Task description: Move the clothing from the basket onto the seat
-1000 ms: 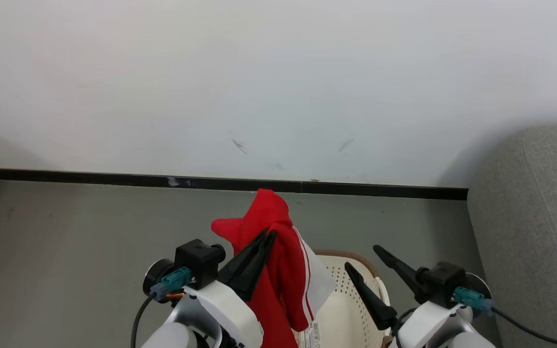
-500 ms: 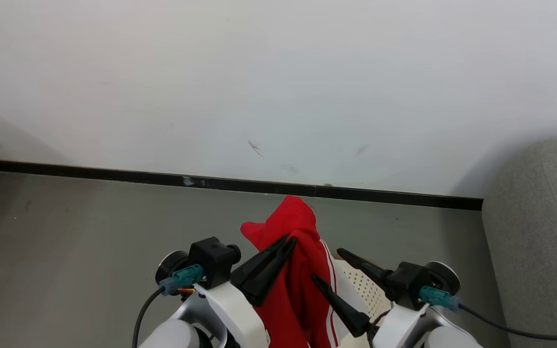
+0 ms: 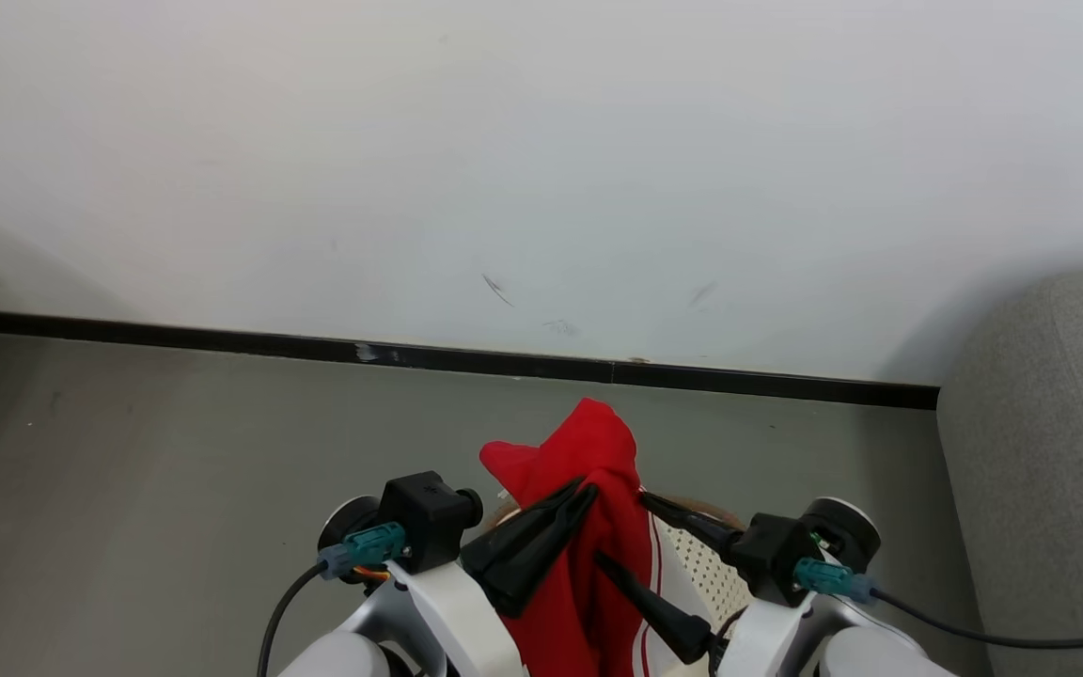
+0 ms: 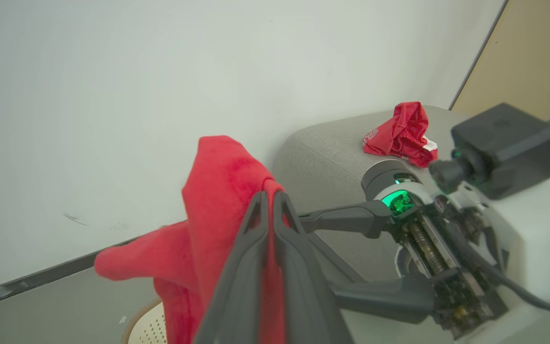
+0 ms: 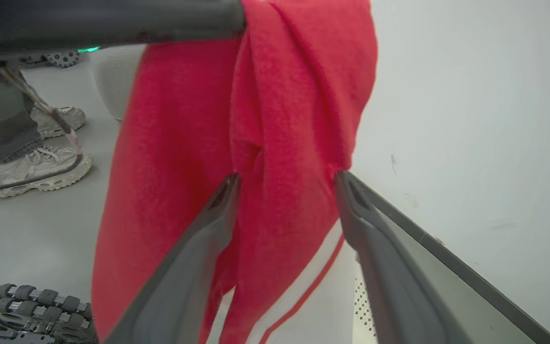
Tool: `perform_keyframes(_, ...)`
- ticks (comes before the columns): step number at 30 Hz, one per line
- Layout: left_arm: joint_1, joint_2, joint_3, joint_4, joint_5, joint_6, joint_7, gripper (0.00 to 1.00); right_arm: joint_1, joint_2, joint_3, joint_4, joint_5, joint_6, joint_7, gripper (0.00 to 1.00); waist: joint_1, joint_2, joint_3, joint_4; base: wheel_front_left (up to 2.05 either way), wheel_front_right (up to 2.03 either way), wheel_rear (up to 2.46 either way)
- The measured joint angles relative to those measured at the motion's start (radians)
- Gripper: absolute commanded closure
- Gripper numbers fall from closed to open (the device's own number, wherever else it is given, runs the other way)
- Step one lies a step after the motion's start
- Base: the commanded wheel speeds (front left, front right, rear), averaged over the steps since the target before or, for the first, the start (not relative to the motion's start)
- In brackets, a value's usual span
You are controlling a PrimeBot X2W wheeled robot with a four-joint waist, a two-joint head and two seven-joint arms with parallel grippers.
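The red garment (image 3: pixel 598 451) hangs long-axis downward from the left gripper (image 3: pixel 584 491), jaws clamped on it, while the right gripper (image 3: pixel 621 528) has its jaws wide astride it, and the basket (image 3: pixel 706 574) is mostly hidden.

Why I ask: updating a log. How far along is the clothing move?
Done: one crumpled red lettered garment lies on the grey fabric sofa seat. In hand: left gripper shut on a red white-striped garment, open right gripper straddling it. Left: carrying it to the seat.

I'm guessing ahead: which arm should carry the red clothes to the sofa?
Probably right: the left gripper is shut on the red garment; the right gripper is open around it.
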Motion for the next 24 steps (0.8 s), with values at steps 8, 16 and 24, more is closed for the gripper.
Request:
perform_keyframes(8, -0.003, 0.015, -0.041, -0.034, -0.04, -0.009, 0.017, 1.0, -0.038, -0.029, 0.061, 0.0, 0.017, 0.0, 0.0, 0.0, 0.0001, 0.0, 0.001, -0.002, 0.0, 0.0, 0.0)
perform_keyframes(16, -0.012, 0.039, -0.084, -0.075, -0.099, -0.016, 0.025, 1.0, -0.04, -0.047, 0.096, 0.002, 0.056, 0.0, 0.0, 0.0, 0.0, 0.0, 0.004, -0.005, 0.0, 0.0, 0.0)
perform_keyframes(24, -0.021, 0.073, -0.145, -0.132, -0.155, -0.016, 0.032, 1.0, -0.062, -0.053, 0.116, -0.002, 0.098, 0.0, 0.0, 0.58, 0.0, 0.0, 0.01, -0.009, 0.0, 0.0, 0.0)
